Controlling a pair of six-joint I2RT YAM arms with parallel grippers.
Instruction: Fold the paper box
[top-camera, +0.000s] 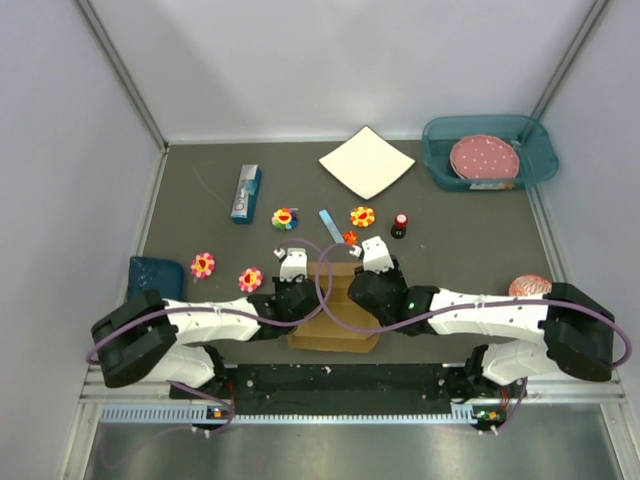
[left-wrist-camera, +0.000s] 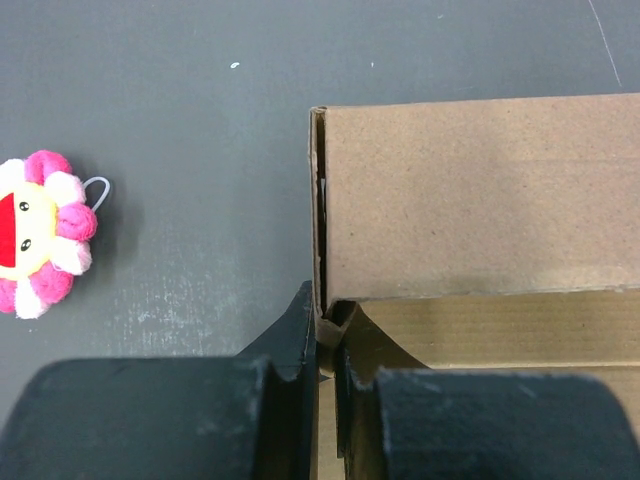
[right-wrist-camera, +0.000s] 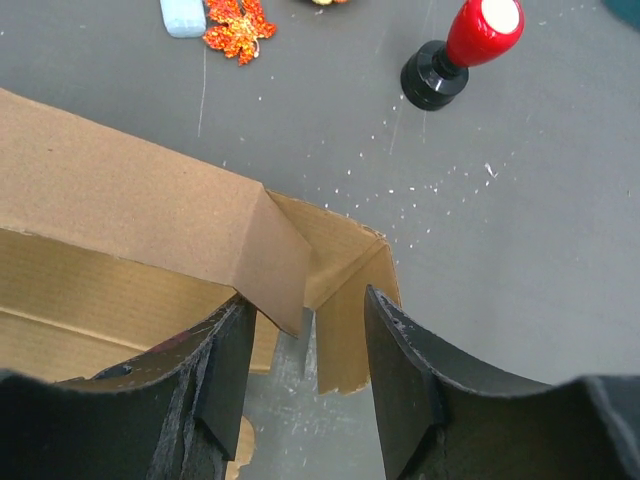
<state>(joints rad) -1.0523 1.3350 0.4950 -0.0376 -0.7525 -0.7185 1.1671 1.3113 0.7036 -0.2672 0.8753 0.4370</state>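
Observation:
The paper box (top-camera: 332, 336) is a half-folded brown cardboard tray in front of the arm bases. In the left wrist view its back panel (left-wrist-camera: 480, 190) stands up. My left gripper (left-wrist-camera: 325, 328) is shut on the upper edge of the box's left side wall, one finger outside and one inside. From above, that gripper (top-camera: 298, 290) sits at the box's left end. My right gripper (right-wrist-camera: 305, 325) is open at the right back corner, with a folded wall end (right-wrist-camera: 275, 265) and a loose flap (right-wrist-camera: 350, 330) hanging between its fingers. Seen from above, it (top-camera: 372, 280) hovers at the box's right end.
Small items lie beyond the box: a red stamp (top-camera: 399, 225), an orange leaf (right-wrist-camera: 238, 22), several flower toys (left-wrist-camera: 40, 232), a blue carton (top-camera: 246, 193) and a white square sheet (top-camera: 366, 161). A teal bin (top-camera: 535, 160) holding a pink plate stands back right.

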